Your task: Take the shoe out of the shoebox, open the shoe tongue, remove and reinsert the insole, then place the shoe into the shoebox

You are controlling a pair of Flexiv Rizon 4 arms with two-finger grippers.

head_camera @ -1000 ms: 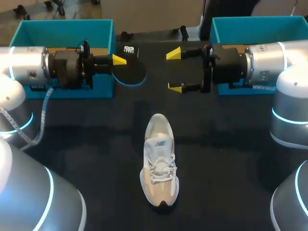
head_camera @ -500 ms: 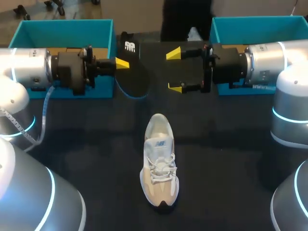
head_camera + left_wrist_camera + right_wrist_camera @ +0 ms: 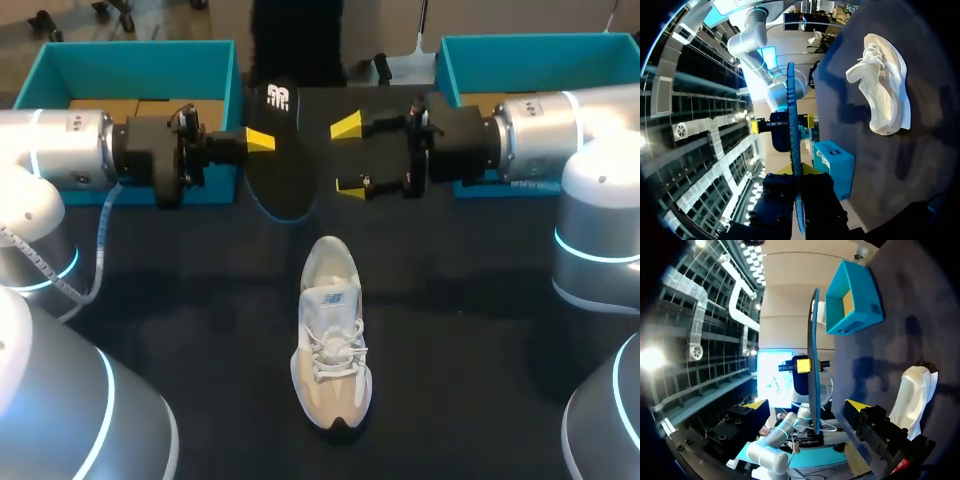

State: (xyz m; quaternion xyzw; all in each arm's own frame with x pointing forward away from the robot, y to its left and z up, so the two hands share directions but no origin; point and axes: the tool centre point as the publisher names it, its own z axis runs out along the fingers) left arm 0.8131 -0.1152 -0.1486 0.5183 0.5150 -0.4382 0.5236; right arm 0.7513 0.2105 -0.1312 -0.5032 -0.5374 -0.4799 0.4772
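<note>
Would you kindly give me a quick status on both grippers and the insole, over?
Left gripper shut on insole, held above table. Right gripper open, close beside it. Shoe upright mid-table, nothing in the way.

Silver-grey arms (image 3: 60,150) with glowing cyan joint rings, black wrist housings, yellow-tipped fingers (image 3: 259,139), one loose grey cable (image 3: 92,235).

We see a white printed mark on the black insole (image 3: 282,160) and a small label on the tongue of the shoe (image 3: 330,335); we can read neither.
</note>
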